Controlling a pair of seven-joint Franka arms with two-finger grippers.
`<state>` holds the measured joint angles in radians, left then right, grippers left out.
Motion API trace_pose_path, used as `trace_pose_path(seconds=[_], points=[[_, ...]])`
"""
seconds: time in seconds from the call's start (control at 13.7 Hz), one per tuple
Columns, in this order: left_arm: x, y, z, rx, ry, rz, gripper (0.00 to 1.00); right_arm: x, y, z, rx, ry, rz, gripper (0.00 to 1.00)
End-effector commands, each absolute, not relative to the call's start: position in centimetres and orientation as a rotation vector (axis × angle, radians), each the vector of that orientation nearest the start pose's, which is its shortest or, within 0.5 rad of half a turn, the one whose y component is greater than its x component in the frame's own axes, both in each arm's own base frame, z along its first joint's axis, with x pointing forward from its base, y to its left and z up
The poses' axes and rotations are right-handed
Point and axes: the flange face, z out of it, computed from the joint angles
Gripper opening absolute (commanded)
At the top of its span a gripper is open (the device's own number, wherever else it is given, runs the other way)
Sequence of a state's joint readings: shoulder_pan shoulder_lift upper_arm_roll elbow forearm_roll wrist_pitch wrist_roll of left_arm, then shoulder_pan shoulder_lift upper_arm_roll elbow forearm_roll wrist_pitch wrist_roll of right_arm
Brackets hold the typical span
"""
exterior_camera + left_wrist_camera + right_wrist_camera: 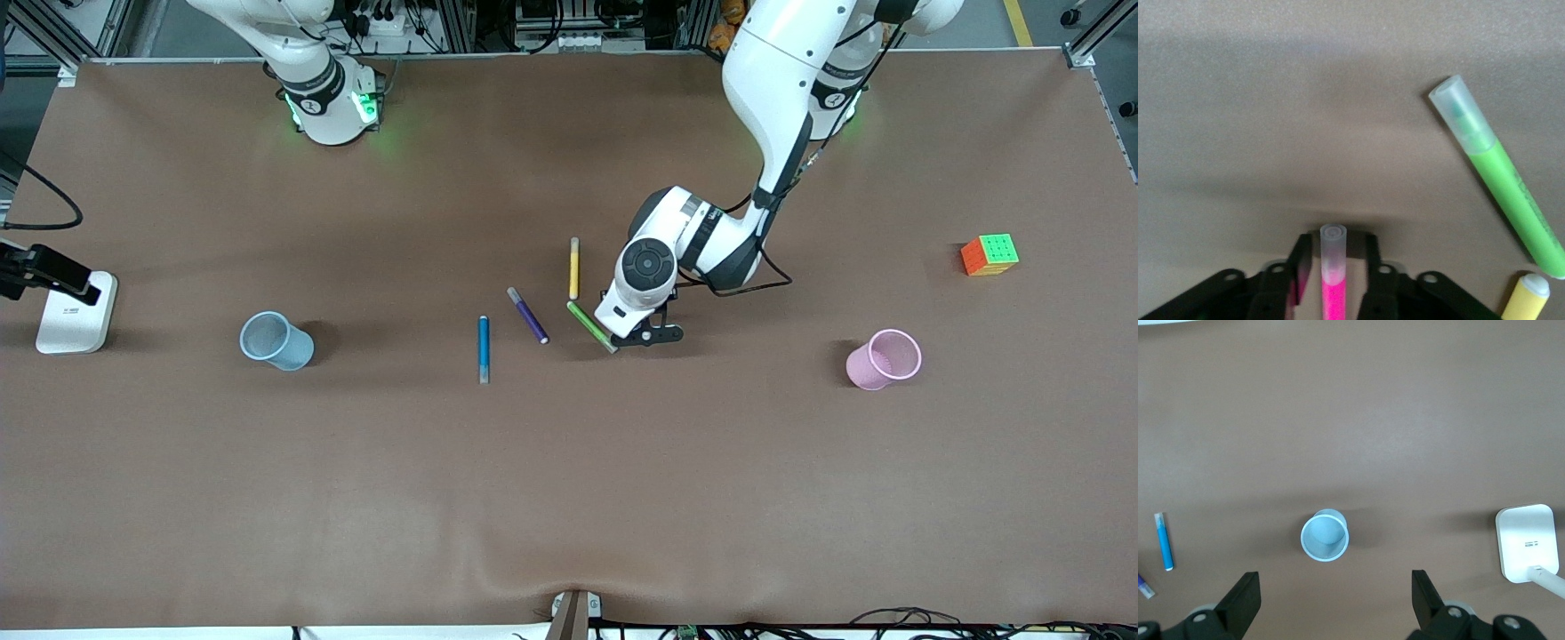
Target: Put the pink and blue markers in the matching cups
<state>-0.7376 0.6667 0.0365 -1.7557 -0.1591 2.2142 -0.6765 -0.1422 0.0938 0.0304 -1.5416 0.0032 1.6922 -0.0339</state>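
A: Where's the pink marker (1332, 280)?

B: Between the fingers of the left gripper (646, 336), low at the counter (569, 498), just beside the green marker (590, 325). From the front the arm hides it; the left wrist view shows its clear cap sticking out ahead of the fingertips, its long axis running straight along the gripper's own line.

A: Gripped?

B: The jaws stand narrow, one close on each side of the barrel. Whether they've fully pinched it I can't tell, though it looks like a grasp in the making.

A: And where does it have to go?

B: The pink cup (882, 358) stands upright toward the left arm's end of the counter, well apart from the gripper, so that arm is the nearer one for it.

A: The blue side?

B: The blue marker (484, 348) lies flat, pointing roughly toward the front camera, between the purple marker (528, 315) and the blue cup (276, 340). The right gripper (1335, 603) waits wide open and empty, high over the blue cup, mouth visible below.

A: Risk?

B: Nudging the green or yellow marker (574, 268) on lift, I'd guess.
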Motion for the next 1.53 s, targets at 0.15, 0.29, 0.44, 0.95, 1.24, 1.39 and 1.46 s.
trace_pose_path(seconds=[0.15,0.29,0.44,0.95,1.24,1.39,1.46], points=[[48.5,-42.2,17.3,-3.074,-0.159,0.332,0.00,58.5,-3.4,60.1,-3.133,0.044,-0.039,1.00],[49.2,-41.8,18.6,-3.086,-0.168,0.319,0.00,58.6,-1.7,60.0,-3.132,0.008,-0.037,1.00],[49.9,-41.0,21.2,-3.078,-0.190,0.333,0.00,58.8,1.3,59.7,-3.132,-0.071,-0.036,1.00],[56.7,-34.4,32.0,-2.982,-0.304,0.319,0.00,61.8,8.7,55.0,-3.129,-0.265,-0.058,1.00],[58.9,-29.8,35.8,-2.951,-0.351,0.198,0.00,62.5,12.3,52.4,-3.135,-0.256,-0.006,1.00],[60.2,-26.7,36.8,-2.889,-0.354,0.132,0.00,62.4,14.4,52.1,-3.143,-0.160,-0.021,1.00],[60.8,-25.5,37.5,-2.860,-0.339,0.088,0.00,62.4,15.1,52.3,-3.145,-0.129,-0.054,1.00]])
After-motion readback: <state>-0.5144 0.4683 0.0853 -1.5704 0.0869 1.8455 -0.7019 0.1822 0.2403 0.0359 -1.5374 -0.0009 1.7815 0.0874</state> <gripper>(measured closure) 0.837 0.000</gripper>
